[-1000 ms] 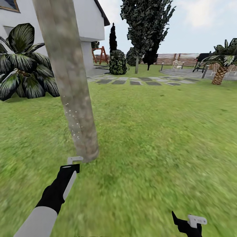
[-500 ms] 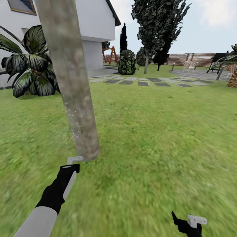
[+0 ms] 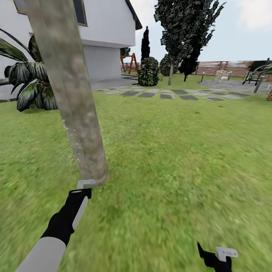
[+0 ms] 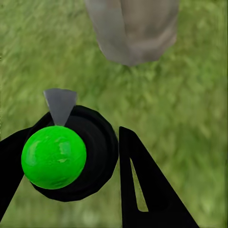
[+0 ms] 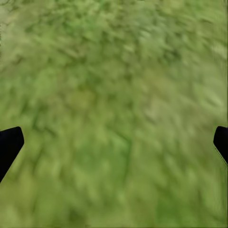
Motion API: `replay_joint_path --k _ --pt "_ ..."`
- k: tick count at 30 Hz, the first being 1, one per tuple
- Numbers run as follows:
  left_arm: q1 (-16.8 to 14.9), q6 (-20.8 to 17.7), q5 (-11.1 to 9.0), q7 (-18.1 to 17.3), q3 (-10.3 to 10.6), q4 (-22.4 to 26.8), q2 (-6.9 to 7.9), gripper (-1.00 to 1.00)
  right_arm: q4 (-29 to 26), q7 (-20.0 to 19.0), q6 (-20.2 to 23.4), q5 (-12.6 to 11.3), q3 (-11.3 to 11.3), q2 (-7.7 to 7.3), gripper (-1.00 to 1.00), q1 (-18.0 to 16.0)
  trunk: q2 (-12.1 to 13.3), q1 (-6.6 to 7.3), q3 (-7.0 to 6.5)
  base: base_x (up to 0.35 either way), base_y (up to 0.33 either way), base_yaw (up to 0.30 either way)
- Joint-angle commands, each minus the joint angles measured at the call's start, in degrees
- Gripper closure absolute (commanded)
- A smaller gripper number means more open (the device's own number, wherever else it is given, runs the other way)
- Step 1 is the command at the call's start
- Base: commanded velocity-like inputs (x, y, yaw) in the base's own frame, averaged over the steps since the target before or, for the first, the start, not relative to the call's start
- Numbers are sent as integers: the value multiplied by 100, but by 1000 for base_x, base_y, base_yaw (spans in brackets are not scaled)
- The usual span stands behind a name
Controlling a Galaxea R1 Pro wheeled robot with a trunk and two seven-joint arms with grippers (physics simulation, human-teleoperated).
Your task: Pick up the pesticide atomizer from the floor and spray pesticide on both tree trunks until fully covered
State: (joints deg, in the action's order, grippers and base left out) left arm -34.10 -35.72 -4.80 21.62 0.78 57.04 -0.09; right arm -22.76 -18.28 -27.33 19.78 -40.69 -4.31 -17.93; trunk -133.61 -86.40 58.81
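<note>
Right gripper (image 3: 217,258) low over the grass (image 3: 181,162), fingers spread wide, nothing held. Left gripper (image 4: 90,156) closed on the pesticide atomizer (image 4: 54,156), nozzle aimed at the base of the near tree trunk (image 3: 71,102). Pale specks on the trunk's lower part; coverage looks partial. Second tree (image 3: 185,26) far off by the fence (image 3: 223,68), likely unsprayed. No readable writing.
</note>
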Motion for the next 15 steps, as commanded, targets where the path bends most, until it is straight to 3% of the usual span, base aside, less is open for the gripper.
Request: replay_joint_path --k 1,11,15 --pt "0 1 6 0 0 0 0 100 0 0 0 0 0 0 -100 0 0 0 0 156 -266 265" --pt "0 -5 49 9 -27 0 22 100 0 0 0 0 0 0 -100 0 0 0 0 179 -249 273" --pt "0 -5 50 9 -33 0 26 100 0 0 0 0 0 0 -100 0 0 0 0 230 -206 99"
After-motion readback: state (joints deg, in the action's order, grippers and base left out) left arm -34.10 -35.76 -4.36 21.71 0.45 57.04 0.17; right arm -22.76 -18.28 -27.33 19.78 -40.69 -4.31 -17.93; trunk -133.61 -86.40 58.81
